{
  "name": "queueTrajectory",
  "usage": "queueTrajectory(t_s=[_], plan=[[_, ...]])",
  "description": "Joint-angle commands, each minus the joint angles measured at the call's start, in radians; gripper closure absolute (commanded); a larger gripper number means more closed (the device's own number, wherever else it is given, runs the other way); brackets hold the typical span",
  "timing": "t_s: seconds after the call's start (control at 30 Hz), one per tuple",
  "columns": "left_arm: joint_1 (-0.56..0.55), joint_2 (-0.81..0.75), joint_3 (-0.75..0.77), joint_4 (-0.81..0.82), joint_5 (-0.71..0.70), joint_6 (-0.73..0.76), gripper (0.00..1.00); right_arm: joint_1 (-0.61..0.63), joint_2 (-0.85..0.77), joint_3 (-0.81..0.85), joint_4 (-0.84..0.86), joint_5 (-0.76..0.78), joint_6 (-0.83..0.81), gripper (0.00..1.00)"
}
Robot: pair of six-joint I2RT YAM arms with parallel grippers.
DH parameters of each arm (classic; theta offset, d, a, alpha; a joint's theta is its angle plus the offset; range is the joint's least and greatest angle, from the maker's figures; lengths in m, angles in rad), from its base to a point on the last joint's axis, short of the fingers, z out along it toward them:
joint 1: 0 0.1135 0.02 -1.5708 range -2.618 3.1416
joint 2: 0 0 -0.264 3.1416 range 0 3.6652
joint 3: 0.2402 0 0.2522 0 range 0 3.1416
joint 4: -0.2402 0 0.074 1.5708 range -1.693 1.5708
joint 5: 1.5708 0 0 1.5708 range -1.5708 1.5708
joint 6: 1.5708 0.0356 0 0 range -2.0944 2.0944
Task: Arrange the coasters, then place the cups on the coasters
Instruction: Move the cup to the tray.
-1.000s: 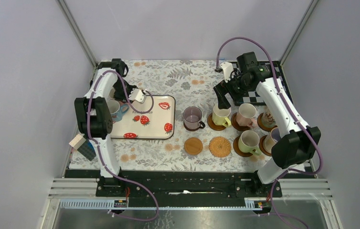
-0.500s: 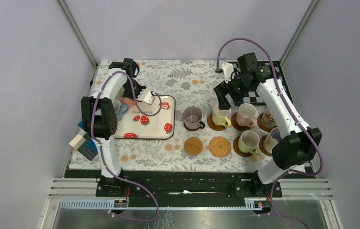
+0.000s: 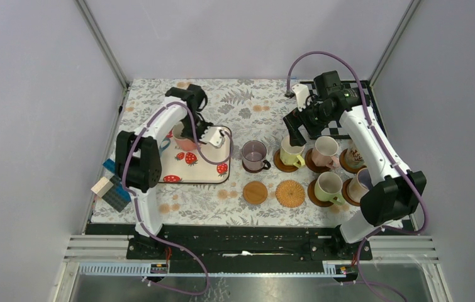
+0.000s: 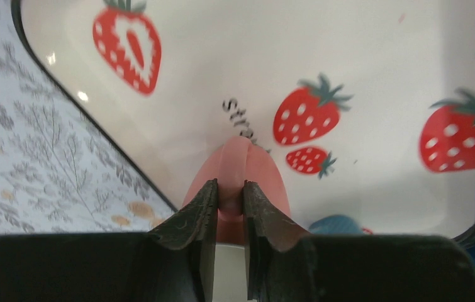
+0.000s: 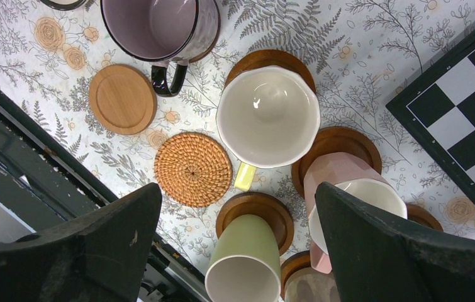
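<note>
My left gripper (image 3: 195, 137) hangs over the strawberry tray (image 3: 204, 171), shut on the handle of a salmon-pink cup (image 3: 183, 139). In the left wrist view the left gripper (image 4: 229, 186) pinches that cup (image 4: 242, 160) above the tray (image 4: 373, 75). My right gripper (image 3: 294, 129) stands wide open above the cups on the right. Below the right gripper (image 5: 238, 189) a cream cup (image 5: 267, 116), a pink cup (image 5: 348, 189) and a green cup (image 5: 250, 258) stand on dark coasters. A light wood coaster (image 5: 122, 99) and a woven coaster (image 5: 192, 168) lie bare beside a purple cup (image 5: 159, 25).
A blue-handled cup (image 3: 161, 145) stands on the tray's left part. A checkerboard mat (image 3: 335, 129) lies at the back right, under the right arm. Two more cups (image 3: 355, 156) stand on coasters at the far right. Loose blocks (image 3: 109, 189) lie at the table's left edge.
The left gripper has shut on the salmon-pink cup's handle and swung right over the tray with it. The right arm has hardly moved.
</note>
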Motion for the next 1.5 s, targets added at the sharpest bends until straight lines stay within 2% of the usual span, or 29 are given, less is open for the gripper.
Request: queueTrajectory(t_s=[0.0, 0.27, 0.5, 0.57, 0.67, 0.73, 0.87, 1.0, 1.03, 1.13, 1.33, 1.47], plan=[[-0.08, -0.098, -0.033, -0.029, 0.075, -0.11, 0.92, 0.007, -0.048, -0.014, 0.002, 0.0, -0.004, 0.0], [-0.21, -0.167, -0.154, 0.034, 0.064, -0.268, 0.88, 0.008, -0.05, -0.013, -0.013, -0.003, -0.006, 0.0], [-0.257, -0.161, -0.151, 0.046, 0.069, -0.341, 0.84, 0.008, -0.051, -0.008, -0.033, -0.002, -0.017, 0.0], [-0.26, -0.161, -0.15, 0.047, 0.071, -0.346, 0.77, 0.009, -0.048, -0.007, -0.03, -0.002, -0.014, 0.01], [-0.26, -0.163, -0.148, 0.049, 0.074, -0.362, 0.57, 0.008, -0.045, -0.007, -0.028, -0.004, -0.008, 0.0], [-0.261, -0.166, -0.144, 0.048, 0.073, -0.365, 0.49, 0.008, -0.042, -0.005, -0.025, -0.005, -0.007, 0.0], [-0.259, -0.166, -0.082, 0.032, 0.09, -0.404, 0.4, 0.008, -0.023, 0.023, -0.021, -0.006, -0.005, 0.0], [-0.236, -0.15, 0.053, -0.028, 0.146, -0.479, 0.32, 0.009, 0.027, 0.098, -0.015, -0.018, -0.011, 0.0], [-0.225, -0.151, 0.082, -0.029, 0.158, -0.507, 0.29, 0.012, 0.043, 0.119, -0.013, -0.018, -0.011, 0.0], [-0.169, -0.153, 0.163, -0.011, 0.212, -0.609, 0.02, 0.027, 0.089, 0.181, -0.015, -0.014, -0.008, 0.0], [-0.031, -0.142, 0.317, 0.114, 0.267, -0.956, 0.01, 0.088, 0.196, 0.319, 0.011, -0.01, 0.009, 0.0], [0.084, -0.174, 0.337, 0.294, 0.211, -1.321, 0.01, 0.15, 0.319, 0.456, 0.012, -0.024, 0.048, 0.0]])
